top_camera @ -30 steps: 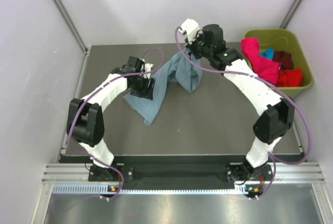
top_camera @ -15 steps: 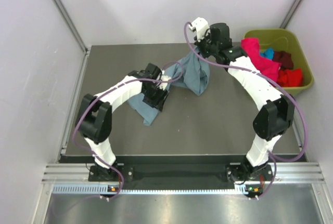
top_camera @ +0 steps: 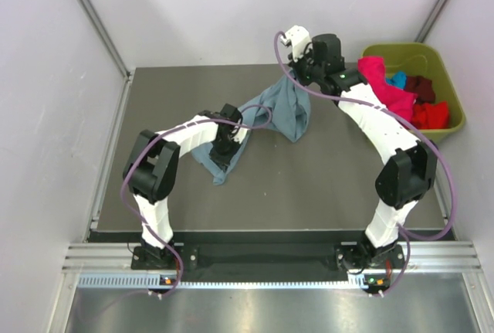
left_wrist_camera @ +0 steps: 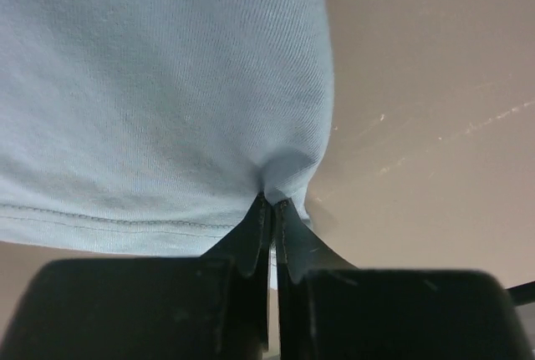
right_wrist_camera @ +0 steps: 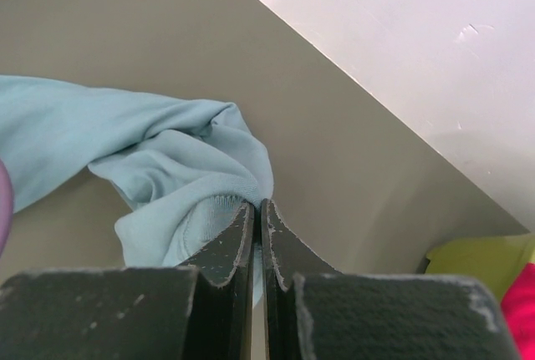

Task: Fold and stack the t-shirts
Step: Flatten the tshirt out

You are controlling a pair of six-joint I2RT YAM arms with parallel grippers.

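the grey-blue t-shirt (top_camera: 287, 113) is bunched at the far middle of the table (top_camera: 332, 178), one end lifted and the other trailing onto the tabletop toward me. my right gripper (right_wrist_camera: 257, 206) is pinched together on a wad of its cloth up high. my left gripper (left_wrist_camera: 272, 203) is clamped on a small fold near the stitched hem, low by the table. the other t-shirts (top_camera: 401, 97) are heaped in the olive bin (top_camera: 451, 82) at far right.

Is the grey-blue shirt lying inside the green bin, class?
No, the grey-blue shirt hangs and trails over the table, well outside the green bin at the far right.
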